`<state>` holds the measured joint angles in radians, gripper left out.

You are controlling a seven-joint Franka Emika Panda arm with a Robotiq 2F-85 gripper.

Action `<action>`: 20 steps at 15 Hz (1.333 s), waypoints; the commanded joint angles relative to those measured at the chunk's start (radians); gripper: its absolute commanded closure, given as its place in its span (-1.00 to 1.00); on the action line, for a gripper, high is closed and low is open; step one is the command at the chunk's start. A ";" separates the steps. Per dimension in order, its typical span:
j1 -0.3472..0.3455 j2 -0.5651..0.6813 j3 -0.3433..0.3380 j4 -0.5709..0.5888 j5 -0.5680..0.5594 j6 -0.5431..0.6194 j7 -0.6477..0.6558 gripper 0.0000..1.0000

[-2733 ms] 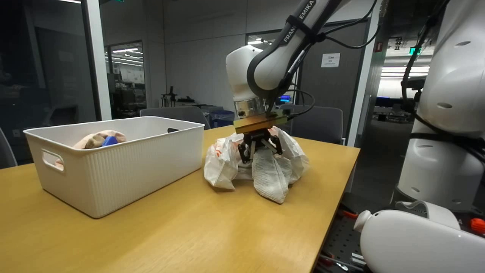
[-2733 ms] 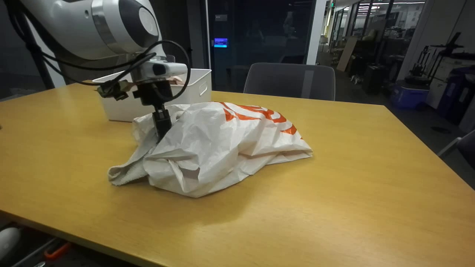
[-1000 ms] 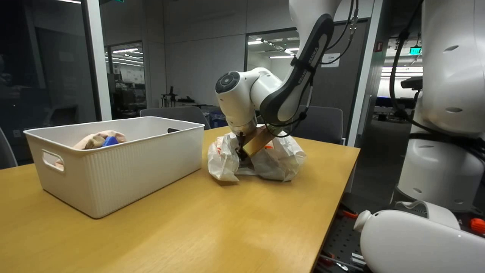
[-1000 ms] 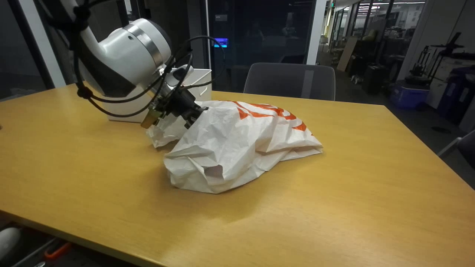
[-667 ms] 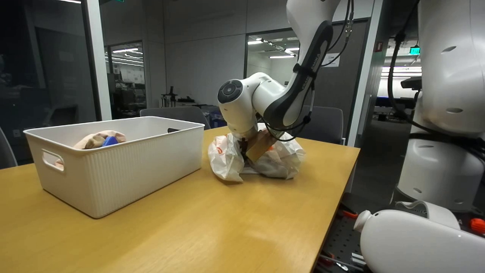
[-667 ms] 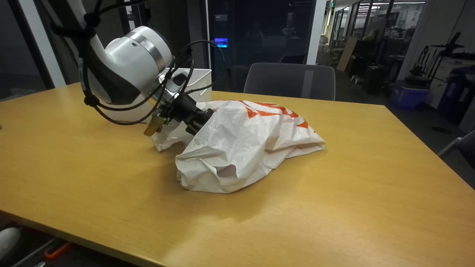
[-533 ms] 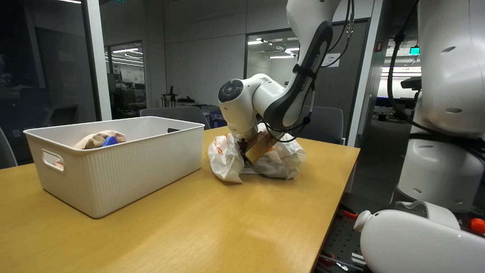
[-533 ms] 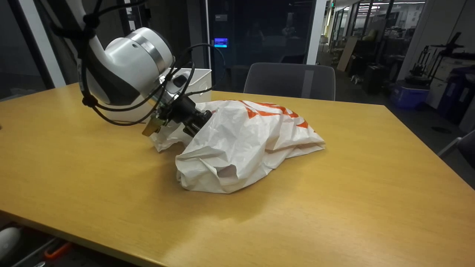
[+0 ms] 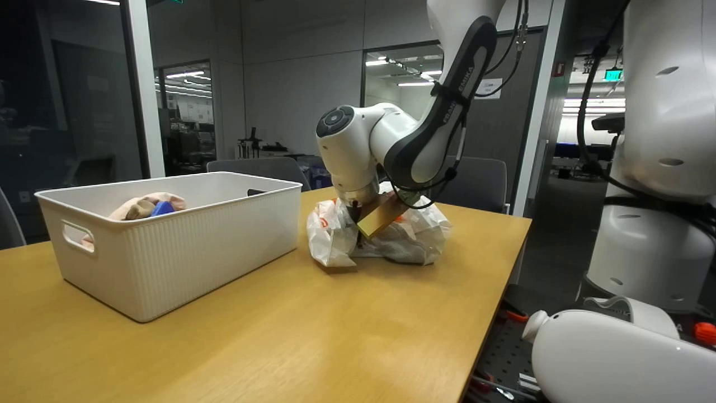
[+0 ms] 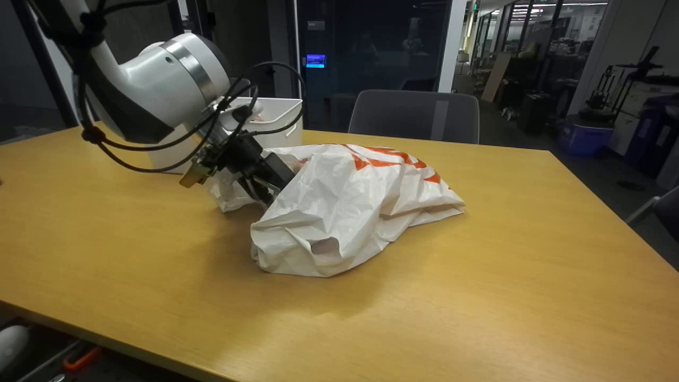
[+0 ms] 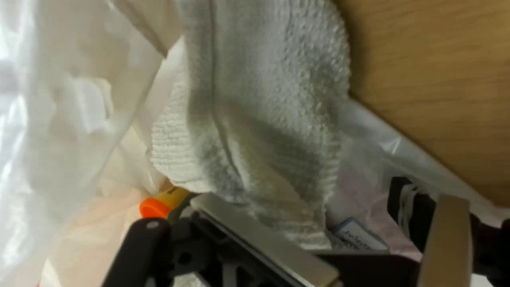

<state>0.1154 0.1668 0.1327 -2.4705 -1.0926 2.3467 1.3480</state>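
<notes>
The cloth point(image 11: 263, 79) lies in the mouth of the bag point(image 10: 360, 212), with film on 2 sides of it. The claw point(image 11: 350, 235) tilts into that mouth, its 2 fingers spread wide; I cannot tell whether they touch the cloth. A yellow tube point(image 11: 165, 203) with an orange end sits beside a finger; a black thing point(image 11: 402, 199) and a label point(image 11: 360, 235) lie near the other. Bag film rises about the claw, and cables point(image 10: 140, 170) loop from the arm point(image 9: 403, 137). Near the bag stands the bin point(image 9: 218, 252), with tan fabric point(image 9: 127, 208) and a blue thing point(image 9: 162, 208) inside.

Bag and bin rest on a wooden surface point(image 9: 313, 347). Beyond it are a chair point(image 10: 406, 116) and a glass wall point(image 10: 371, 58).

In an exterior view, the edge runs between bag and base point(image 9: 643, 252); the bag lies well apart from the base.
</notes>
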 commanded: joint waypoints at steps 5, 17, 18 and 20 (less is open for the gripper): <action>0.019 -0.139 0.036 -0.101 0.539 -0.039 -0.349 -1.00; 0.099 -0.215 0.092 -0.218 1.208 0.391 -0.937 -1.00; 0.100 -0.215 0.093 -0.231 1.194 0.455 -0.913 -1.00; 0.097 -0.205 0.093 -0.251 1.129 0.565 -0.865 -1.00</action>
<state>0.2103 -0.0169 0.2215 -2.6746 0.0724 2.7701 0.4495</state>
